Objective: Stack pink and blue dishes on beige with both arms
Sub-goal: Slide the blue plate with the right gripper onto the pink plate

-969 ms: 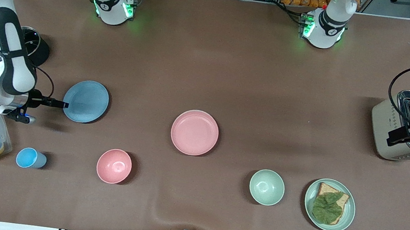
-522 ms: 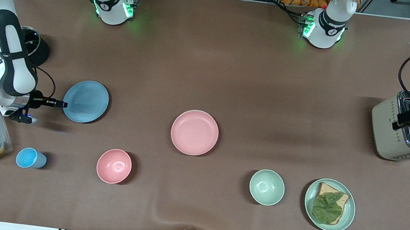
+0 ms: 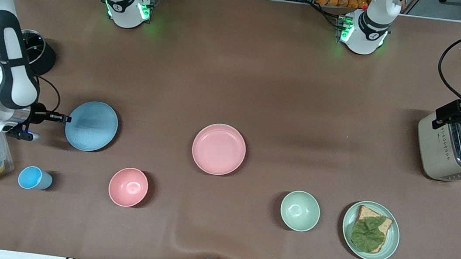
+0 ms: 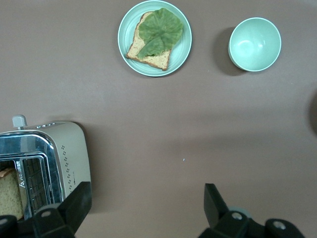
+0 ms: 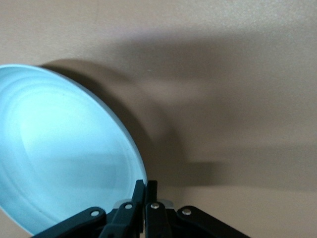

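Right gripper [image 3: 58, 117] clamped on the rim of the blue plate [image 3: 91, 126], fingers pinched thin on the edge in the right wrist view [image 5: 145, 198], plate still resting on the table there. Held on the table near the right arm's end, on the brown cover [image 3: 262, 85]. Pink plate [image 3: 219, 149] flat at mid-table, well apart from the blue one, toward the left arm's end from it; so a carry along the table's length, judged the relation that matters next. Right arm far nearer to both plates. Left gripper [image 4: 143, 210] spread wide and empty, up over the toaster [image 3: 457, 148] at the table's left-arm edge, waiting.

No beige plate visible anywhere (possibly under the pink one, cannot tell). Elsewhere near the front edge: pink bowl [image 3: 128, 187], blue cup [image 3: 34, 178], green bowl [image 3: 300, 210], green plate with bread [image 3: 392, 242]. Left arm cut off at the frame edge.
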Robot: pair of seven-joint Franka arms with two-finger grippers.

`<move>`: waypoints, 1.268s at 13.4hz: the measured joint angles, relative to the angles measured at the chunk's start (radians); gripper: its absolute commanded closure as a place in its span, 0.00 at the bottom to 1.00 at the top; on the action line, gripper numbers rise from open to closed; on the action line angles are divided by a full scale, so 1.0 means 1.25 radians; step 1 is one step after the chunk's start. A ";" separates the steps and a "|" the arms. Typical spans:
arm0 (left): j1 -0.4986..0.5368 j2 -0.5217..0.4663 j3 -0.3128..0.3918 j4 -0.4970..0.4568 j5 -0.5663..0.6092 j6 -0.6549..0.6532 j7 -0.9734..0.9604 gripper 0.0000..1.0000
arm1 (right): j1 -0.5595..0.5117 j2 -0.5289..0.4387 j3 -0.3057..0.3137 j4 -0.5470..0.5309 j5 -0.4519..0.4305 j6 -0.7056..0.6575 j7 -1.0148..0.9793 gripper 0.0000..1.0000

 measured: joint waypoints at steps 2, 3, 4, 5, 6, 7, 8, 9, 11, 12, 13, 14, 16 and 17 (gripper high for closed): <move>0.000 0.004 0.001 0.000 0.000 0.002 0.001 0.00 | 0.000 0.000 0.000 0.028 0.000 -0.044 0.000 1.00; 0.000 0.005 0.001 0.000 0.000 0.003 0.001 0.00 | 0.000 0.000 0.000 0.043 0.000 -0.064 0.000 1.00; -0.001 0.005 0.001 0.000 0.000 0.004 0.001 0.00 | 0.000 0.000 0.000 0.057 0.000 -0.082 0.000 1.00; -0.001 0.006 0.001 0.000 0.000 0.004 0.001 0.00 | 0.000 0.000 0.000 0.073 0.000 -0.104 0.000 1.00; -0.001 0.006 0.001 0.000 0.000 0.004 0.001 0.00 | 0.001 0.000 0.001 0.091 0.000 -0.131 0.000 1.00; -0.001 0.006 0.001 0.000 0.000 0.004 0.001 0.00 | 0.003 0.000 0.002 0.110 0.000 -0.159 0.000 1.00; -0.001 0.006 0.001 0.000 0.000 0.005 0.001 0.00 | 0.010 0.000 0.005 0.131 0.001 -0.184 0.000 1.00; -0.001 0.006 0.001 0.000 0.000 0.005 0.001 0.00 | 0.021 -0.001 0.009 0.153 0.001 -0.205 0.003 1.00; -0.001 0.006 0.001 0.000 0.000 0.006 0.001 0.00 | 0.058 -0.002 0.012 0.195 0.002 -0.244 0.036 1.00; -0.001 0.007 0.001 0.000 0.000 0.006 0.001 0.00 | 0.084 -0.002 0.013 0.210 0.003 -0.252 0.065 1.00; -0.001 0.007 0.001 0.000 0.000 0.006 0.001 0.00 | 0.112 -0.002 0.015 0.219 0.003 -0.254 0.097 1.00; -0.001 0.007 0.001 0.000 0.000 0.006 0.001 0.00 | 0.142 -0.002 0.017 0.226 0.004 -0.254 0.130 1.00; -0.001 0.007 0.001 0.000 0.000 0.006 0.001 0.00 | 0.206 -0.002 0.020 0.238 0.005 -0.254 0.202 1.00; -0.001 0.008 0.001 0.001 0.000 0.006 0.002 0.00 | 0.240 -0.002 0.021 0.244 0.005 -0.252 0.246 1.00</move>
